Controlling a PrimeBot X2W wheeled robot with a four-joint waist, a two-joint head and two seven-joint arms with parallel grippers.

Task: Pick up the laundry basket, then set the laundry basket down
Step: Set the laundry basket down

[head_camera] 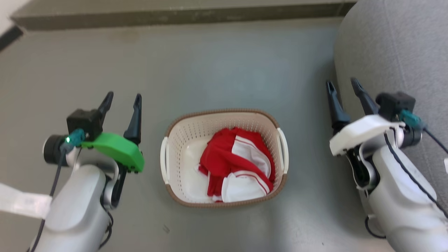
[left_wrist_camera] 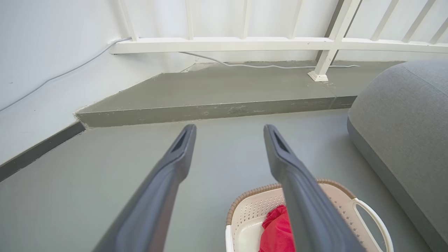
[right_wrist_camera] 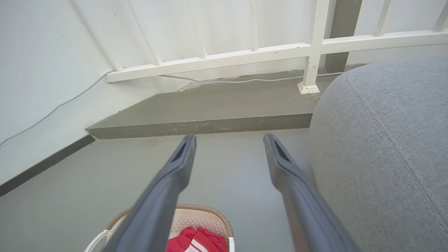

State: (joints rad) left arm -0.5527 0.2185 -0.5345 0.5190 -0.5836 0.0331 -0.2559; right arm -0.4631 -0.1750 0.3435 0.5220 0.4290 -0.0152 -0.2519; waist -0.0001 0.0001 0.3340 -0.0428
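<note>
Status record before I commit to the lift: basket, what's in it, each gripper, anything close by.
basket: laundry basket on the grey floor, between the two arms, not held
contents: red and white garment, crumpled inside
left arm: left gripper open, beside the left handle, apart from it
right arm: right gripper open, apart from the right handle, close to the grey cushion
stage: pick-up not yet begun

Right pincer spread, empty — laundry basket below
</note>
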